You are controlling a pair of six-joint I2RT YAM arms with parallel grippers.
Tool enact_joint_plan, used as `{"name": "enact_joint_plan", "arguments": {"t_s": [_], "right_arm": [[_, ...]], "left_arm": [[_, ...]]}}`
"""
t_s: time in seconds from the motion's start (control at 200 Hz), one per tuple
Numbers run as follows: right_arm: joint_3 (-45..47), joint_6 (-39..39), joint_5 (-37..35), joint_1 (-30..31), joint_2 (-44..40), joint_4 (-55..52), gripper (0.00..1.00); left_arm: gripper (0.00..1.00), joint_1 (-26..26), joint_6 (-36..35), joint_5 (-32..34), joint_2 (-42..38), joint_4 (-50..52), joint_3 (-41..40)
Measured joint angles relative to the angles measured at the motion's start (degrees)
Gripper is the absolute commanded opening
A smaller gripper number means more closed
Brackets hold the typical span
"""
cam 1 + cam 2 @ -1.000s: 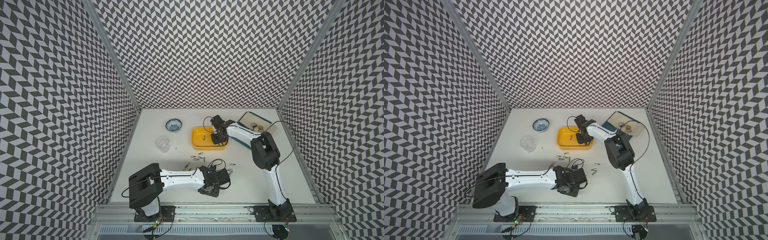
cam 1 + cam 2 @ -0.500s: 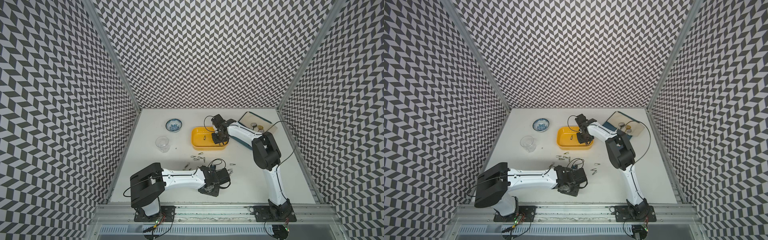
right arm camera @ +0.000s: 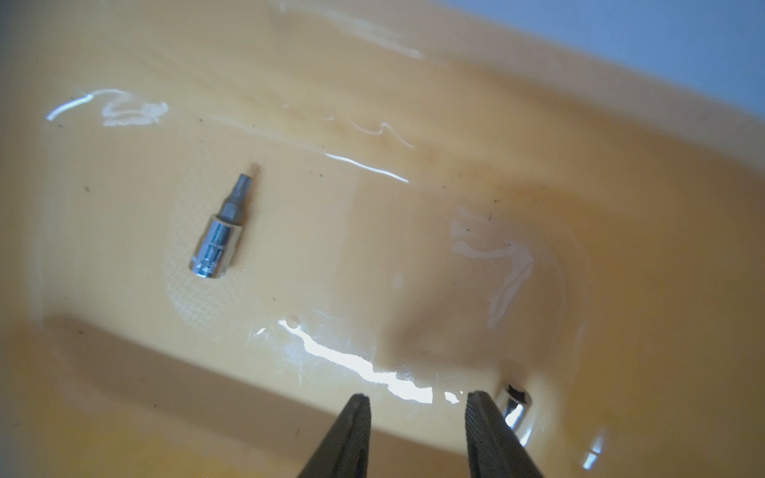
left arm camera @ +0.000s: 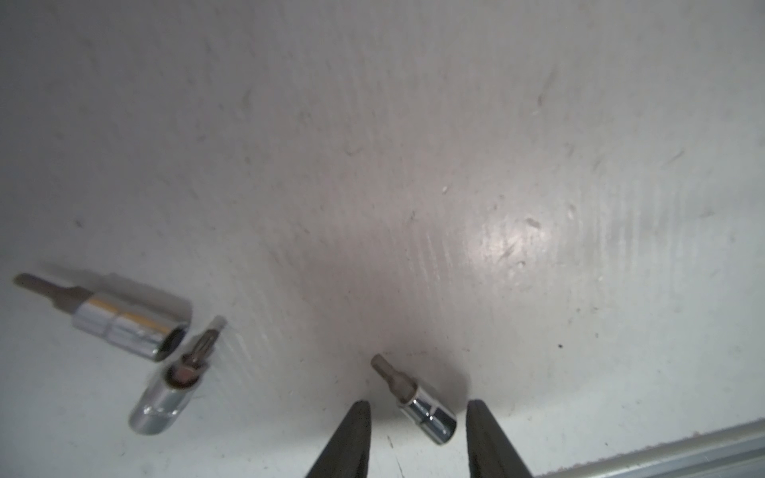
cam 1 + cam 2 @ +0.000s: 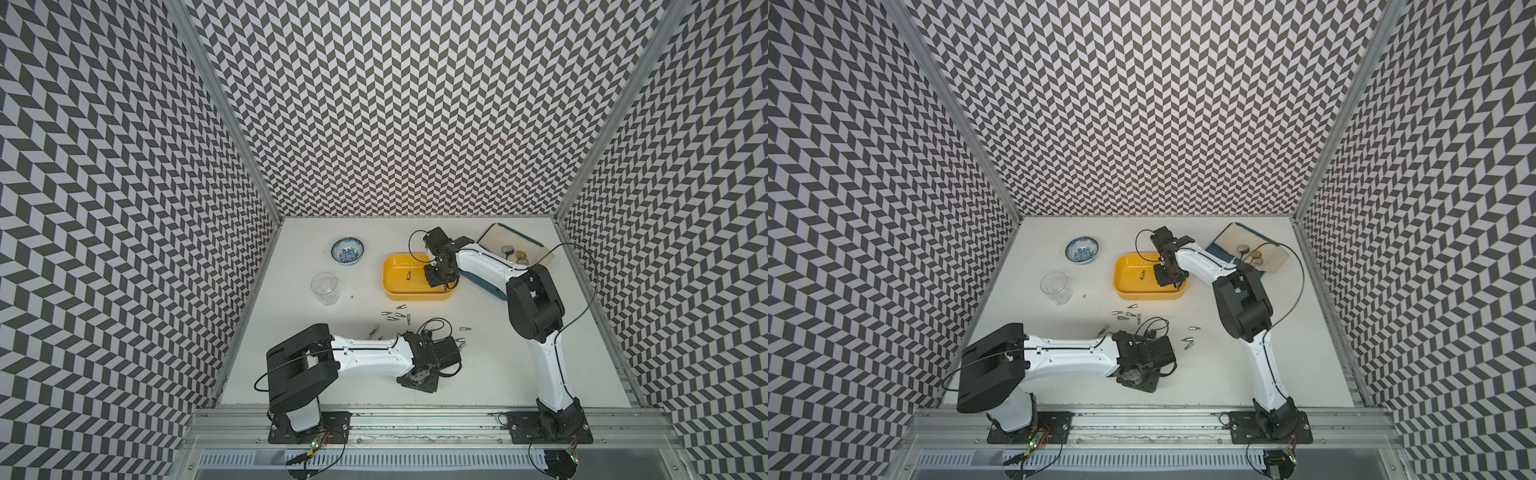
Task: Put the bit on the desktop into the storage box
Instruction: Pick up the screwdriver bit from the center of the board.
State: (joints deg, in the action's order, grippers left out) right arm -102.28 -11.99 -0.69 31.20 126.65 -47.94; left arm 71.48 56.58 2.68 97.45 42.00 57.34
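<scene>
While left jaws straddle bit (image 4: 426, 407) — chrome, desktop (image 4: 414, 165).

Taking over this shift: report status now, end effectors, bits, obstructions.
Left end effector open, straddling a bit on the desktop, not gripped. Right end effector open over storage box; two bits inside. Two neighbouring bits lie apart, not blocking.

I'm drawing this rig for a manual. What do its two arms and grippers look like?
Both the left arm and right arm have smooth white link shells between bulky black joint housings, on black base plates. Thin black cables loop loosely alongside. The left gripper and right gripper end in slim black tapered fingers; no markings are legible.
</scene>
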Motion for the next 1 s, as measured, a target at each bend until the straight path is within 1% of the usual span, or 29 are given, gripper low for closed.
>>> {"name": "enact_joint_plan", "arguments": {"t_s": [0.21, 0.376, 0.561, 0.646, 0.801, 0.907, 0.957, 1.002], "right_arm": [[-0.02, 0.00, -0.09, 0.00, -0.81, -0.11, 0.42], [-0.37, 0.00, -0.15, 0.00, -2.51, -0.50, 0.42], [-0.59, 0.00, -0.17, 0.00, -5.07, -1.27, 0.42], [-0.26, -0.04, -0.35, 0.00, -6.84, -1.53, 0.42], [2.32, -0.42, -0.90, 0.00, -12.52, -1.81, 0.42], [4.13, -1.05, -1.20, 0.00, -16.68, -1.81, 0.42], [5.18, -1.27, -1.29, 0.00, -18.53, -1.79, 0.42], [6.45, -1.57, -1.44, 0.00, -20.39, -1.70, 0.42]], "left_arm": [[0.32, 0.00, -0.11, -0.04, 0.07, 0.00, 0.00], [0.27, -0.02, -0.09, -0.15, 0.07, 0.02, 0.00], [0.23, -0.02, -0.15, -0.22, 0.07, 0.00, 0.00], [0.21, -0.07, -0.13, -0.22, 0.07, 0.00, -0.04], [0.16, -0.44, -0.17, -0.39, 0.07, 0.00, -0.55], [0.08, -0.79, -0.26, -0.50, -0.13, -0.09, -0.68], [0.00, -0.94, -0.39, -0.57, -0.28, -0.26, -0.87], [0.00, -1.09, -0.46, -0.59, -0.46, -0.35, -1.05]]}}
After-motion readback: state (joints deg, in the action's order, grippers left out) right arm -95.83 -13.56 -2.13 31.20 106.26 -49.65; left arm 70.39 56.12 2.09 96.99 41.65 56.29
